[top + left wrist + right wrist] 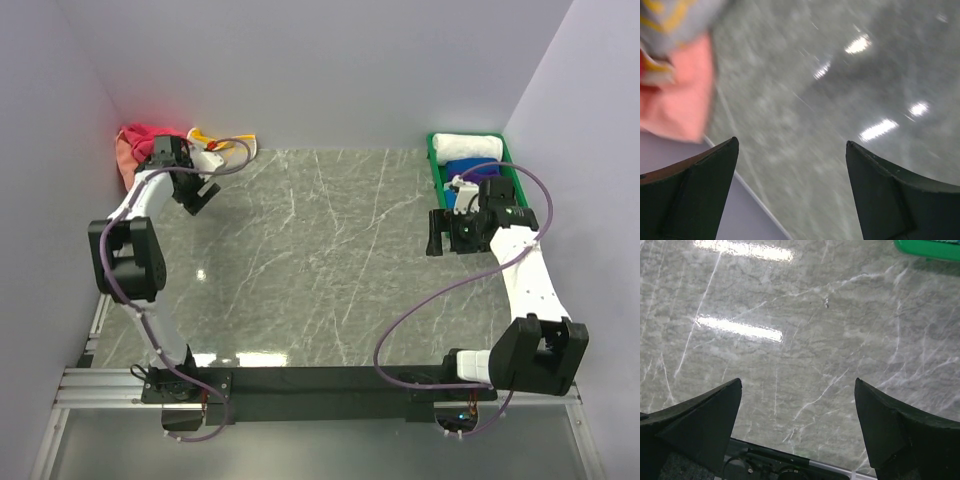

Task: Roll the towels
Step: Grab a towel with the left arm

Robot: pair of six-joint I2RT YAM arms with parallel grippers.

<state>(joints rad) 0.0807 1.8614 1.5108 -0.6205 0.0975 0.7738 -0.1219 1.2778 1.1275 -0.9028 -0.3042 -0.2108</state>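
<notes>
Left gripper [199, 196] beside towel pile [140, 145]

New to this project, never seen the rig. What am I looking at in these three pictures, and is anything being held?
Two robot arms are bolted at the near edge of a marble table. The overhead picture looks down from above and behind them. The other two come from cameras on each wrist, with its own dark fingers at the bottom.

The left gripper is open and empty, beside a pile of loose towels in the far left corner; its picture is blurred. The right gripper is also open and empty over bare table, next to a green bin holding a rolled white towel and something blue. Nothing is held.
</notes>
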